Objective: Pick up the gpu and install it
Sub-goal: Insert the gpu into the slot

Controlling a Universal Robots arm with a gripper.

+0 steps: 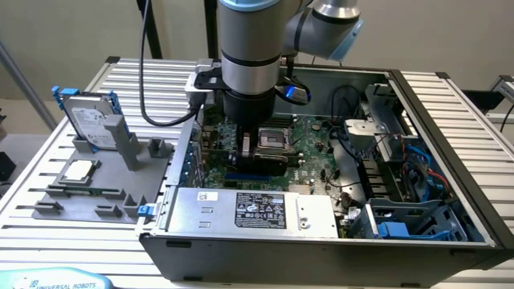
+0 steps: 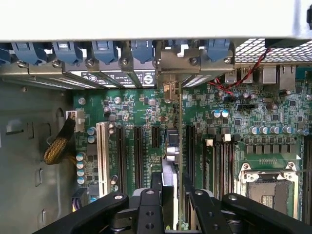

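The gpu (image 2: 170, 146) stands on edge among the black expansion slots of the green motherboard (image 2: 146, 112). Its silver bracket (image 2: 168, 90) meets the case's rear wall. My gripper (image 2: 171, 187) sits over the card's near end, a black finger pressed on each side, shut on it. In the exterior view the gripper (image 1: 259, 150) hangs low inside the open computer case (image 1: 449, 180), right over the motherboard (image 1: 309, 150). The card shows there as a dark block (image 1: 269, 162) under the fingers.
A silver hard drive in a blue frame (image 1: 84, 117) and a small silver CPU chip (image 1: 80, 171) rest on a grey holder at the exterior view's left. The power supply (image 1: 257, 211), the CPU socket (image 2: 265, 187), a white slot (image 2: 102, 156) and loose cables (image 1: 386, 150) crowd the case.
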